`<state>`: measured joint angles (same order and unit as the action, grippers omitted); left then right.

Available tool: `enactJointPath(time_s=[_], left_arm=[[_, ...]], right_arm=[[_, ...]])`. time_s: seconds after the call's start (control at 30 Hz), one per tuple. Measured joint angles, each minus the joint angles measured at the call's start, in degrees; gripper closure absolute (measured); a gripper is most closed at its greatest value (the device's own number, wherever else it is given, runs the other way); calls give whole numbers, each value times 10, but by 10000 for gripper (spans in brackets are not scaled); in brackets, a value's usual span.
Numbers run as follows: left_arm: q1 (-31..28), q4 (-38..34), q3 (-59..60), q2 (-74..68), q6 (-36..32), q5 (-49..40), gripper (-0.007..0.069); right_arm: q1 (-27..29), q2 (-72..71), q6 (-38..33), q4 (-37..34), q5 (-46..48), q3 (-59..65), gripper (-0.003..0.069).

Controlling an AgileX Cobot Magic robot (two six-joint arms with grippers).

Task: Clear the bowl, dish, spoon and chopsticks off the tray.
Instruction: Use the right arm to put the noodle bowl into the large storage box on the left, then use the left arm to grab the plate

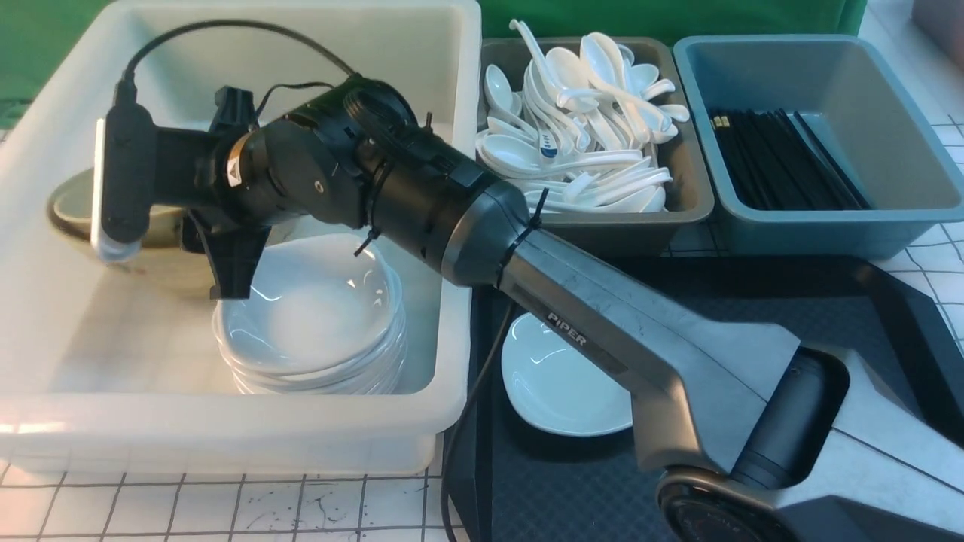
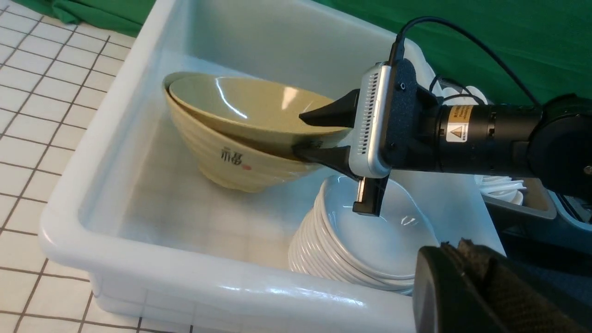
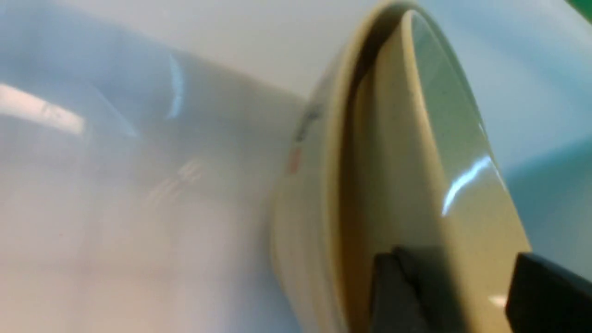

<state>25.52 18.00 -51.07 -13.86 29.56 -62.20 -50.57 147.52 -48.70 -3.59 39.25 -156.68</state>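
The olive-yellow bowl (image 2: 240, 104) lies tilted inside a second bowl (image 2: 217, 152) in the white tub; it also shows in the front view (image 1: 71, 203) and the right wrist view (image 3: 439, 162). My right gripper (image 2: 317, 134) is open, one finger inside and one outside the upper bowl's rim (image 3: 455, 286). The white dish (image 1: 561, 384) lies on the black tray (image 1: 828, 309), partly under my right arm (image 1: 452, 218). No spoon or chopsticks show on the visible part of the tray. My left gripper (image 2: 455, 245) is shut and empty, high above the table.
The white tub (image 1: 226, 436) also holds a stack of white dishes (image 1: 309, 324) beside the bowls. Behind the tray, a grey tub (image 1: 693, 196) holds many white spoons (image 1: 587, 135). A blue tub (image 1: 828, 226) holds black chopsticks (image 1: 783, 158).
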Motion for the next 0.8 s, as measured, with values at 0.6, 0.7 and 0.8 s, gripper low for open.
enactJointPath(time_s=[0.6,0.7,0.8], left_arm=[[0,-210,14,-45,-143,68,624],[0,-267,16,-93,-188,87,624],[0,-302,17,-136,-221,97,624]], right_arm=[[-26,-211,245,74,278,-43,345],[-26,-254,332,130,278,-16,463],[-25,-323,363,146,278,59,570]])
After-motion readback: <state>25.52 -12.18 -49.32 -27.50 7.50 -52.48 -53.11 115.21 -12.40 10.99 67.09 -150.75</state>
